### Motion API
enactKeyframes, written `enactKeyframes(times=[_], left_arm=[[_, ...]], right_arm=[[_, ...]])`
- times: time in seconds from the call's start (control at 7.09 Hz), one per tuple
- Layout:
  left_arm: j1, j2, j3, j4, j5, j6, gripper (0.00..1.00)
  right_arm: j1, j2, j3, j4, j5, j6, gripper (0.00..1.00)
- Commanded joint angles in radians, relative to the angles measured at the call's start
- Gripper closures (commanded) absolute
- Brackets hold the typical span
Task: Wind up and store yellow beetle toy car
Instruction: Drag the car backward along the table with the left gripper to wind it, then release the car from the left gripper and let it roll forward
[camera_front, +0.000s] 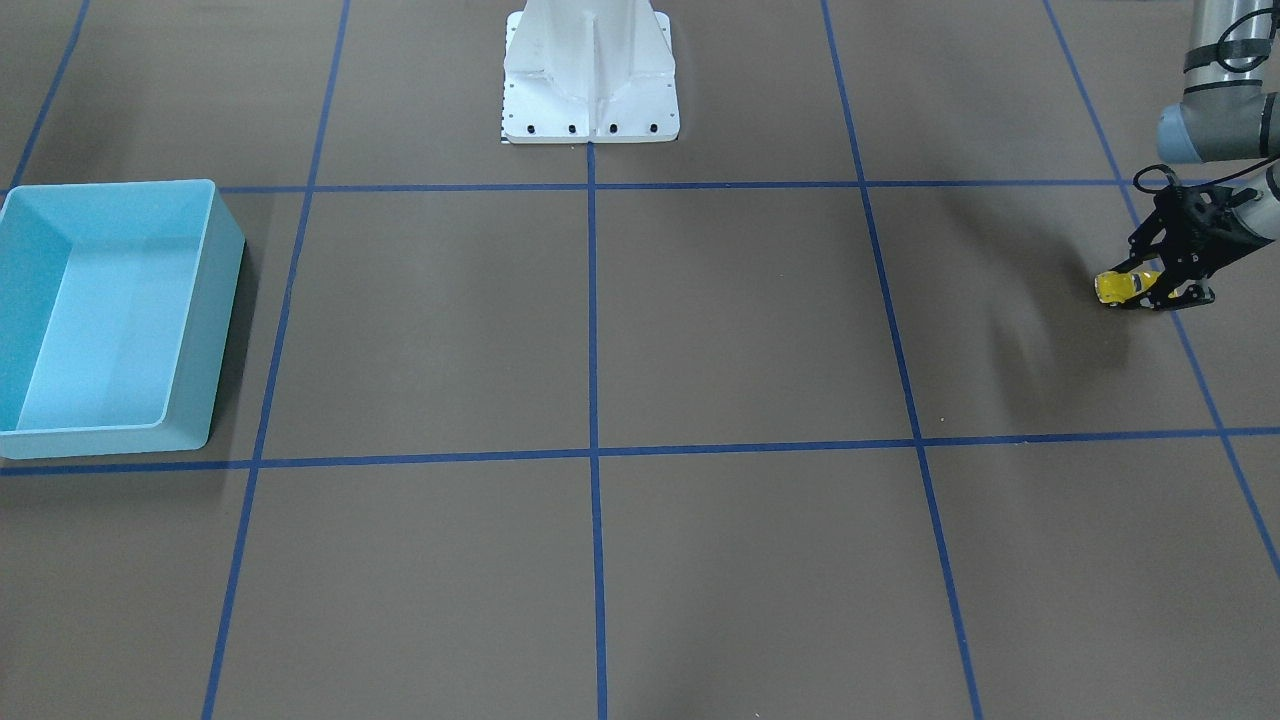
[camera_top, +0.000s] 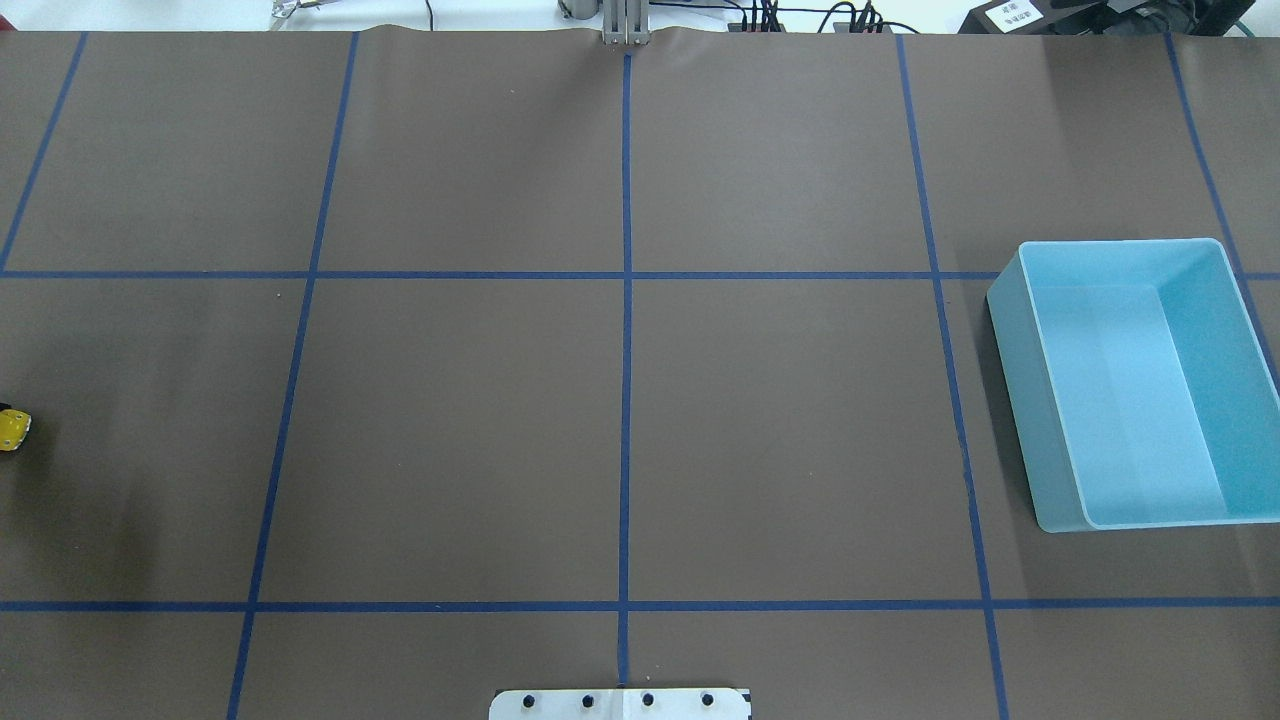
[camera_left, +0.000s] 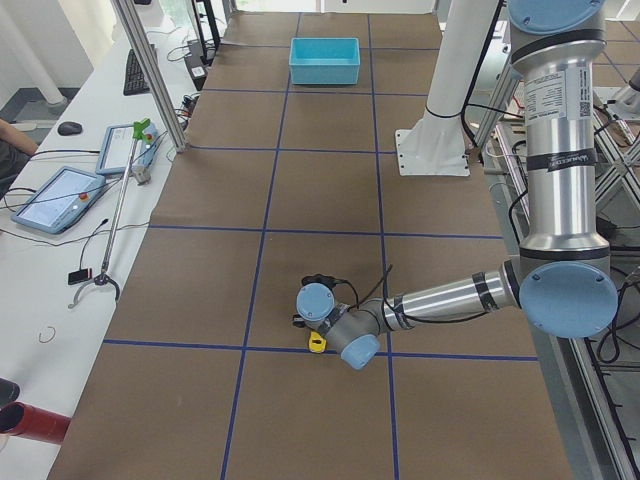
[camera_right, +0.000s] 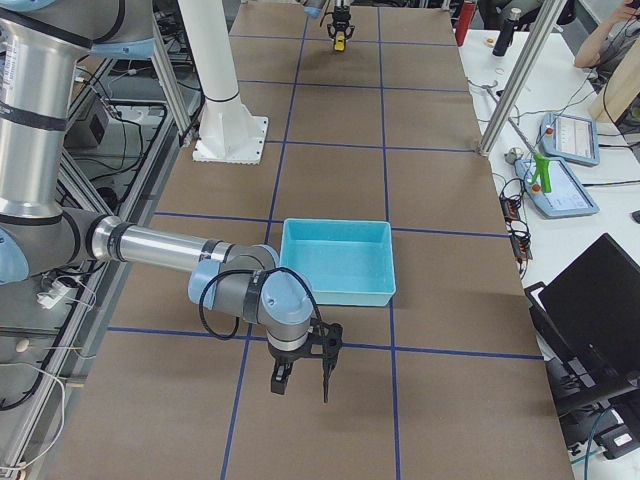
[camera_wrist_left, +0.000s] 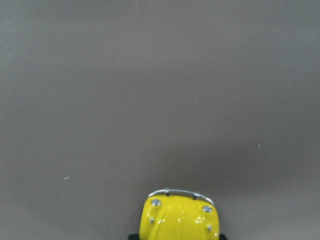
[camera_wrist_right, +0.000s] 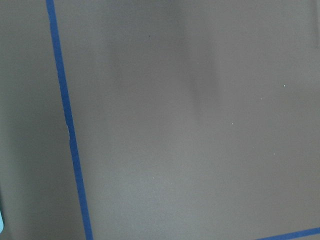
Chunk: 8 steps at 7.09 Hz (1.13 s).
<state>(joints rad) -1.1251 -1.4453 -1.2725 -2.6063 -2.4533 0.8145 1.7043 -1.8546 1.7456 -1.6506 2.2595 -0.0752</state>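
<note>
Car (camera_front: 1116, 288) in closed left claw (camera_front: 1158, 290); nose toward bin (camera_front: 222, 330) (long axis along table (camera_front: 700, 330))

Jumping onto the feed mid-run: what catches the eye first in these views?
The yellow beetle toy car stands out as a bright spot against the brown table. It is held in the fingers of the left gripper, at the table's end on the robot's left. Next comes the light blue bin at the opposite end, far from the car.

Tiny glossy yellow beetle toy car (camera_front: 1120, 287), rounded body, chrome bumper and small lamps at one end, pinched in the left gripper (camera_front: 1152, 290), resting on the table (camera_front: 700, 330), at its left end
</note>
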Motion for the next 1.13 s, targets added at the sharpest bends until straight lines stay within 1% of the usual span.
enactKeyframes(times=[0.0,0.85,0.99], left_arm=[[-0.002,0.0,0.008,-0.014,-0.001,0.0,1.0],[-0.022,0.0,0.035,-0.035,-0.021,0.026,1.0],[-0.024,0.0,0.032,-0.057,-0.02,0.028,0.08]], right_arm=[[0.0,0.0,0.0,0.0,0.0,-0.001,0.0],[0.0,0.0,0.0,0.0,0.0,0.0,0.0],[0.0,0.0,0.0,0.0,0.0,0.0,0.0]])
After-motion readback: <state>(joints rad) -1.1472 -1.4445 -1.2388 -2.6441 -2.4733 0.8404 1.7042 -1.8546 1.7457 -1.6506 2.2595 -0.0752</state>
